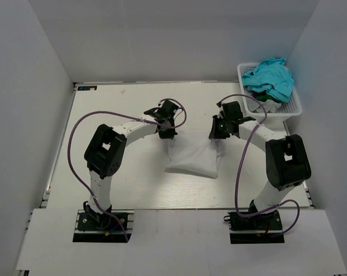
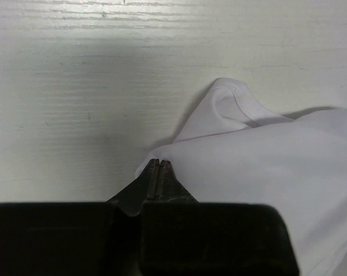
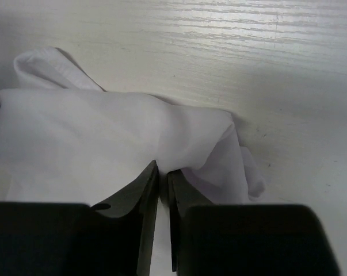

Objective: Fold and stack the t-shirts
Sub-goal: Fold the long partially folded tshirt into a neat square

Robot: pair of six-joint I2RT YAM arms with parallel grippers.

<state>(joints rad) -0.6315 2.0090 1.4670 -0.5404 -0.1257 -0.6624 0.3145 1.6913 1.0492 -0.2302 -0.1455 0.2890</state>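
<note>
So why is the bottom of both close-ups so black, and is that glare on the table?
Left wrist view: the left gripper sits unlit and black; glare streaks the table above. Right wrist view: same, right gripper black against the bright white t-shirt. Top view: even, soft light.

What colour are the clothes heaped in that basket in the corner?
Turquoise: the t-shirts in the white basket show best in the top external view.

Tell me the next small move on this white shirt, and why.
Probably close the right fingers fully before any lift. The left fingers are pressed shut on the far left corner of the white t-shirt, but the right pair shows a slim gap at its corner, so that grip looks unsure.
</note>
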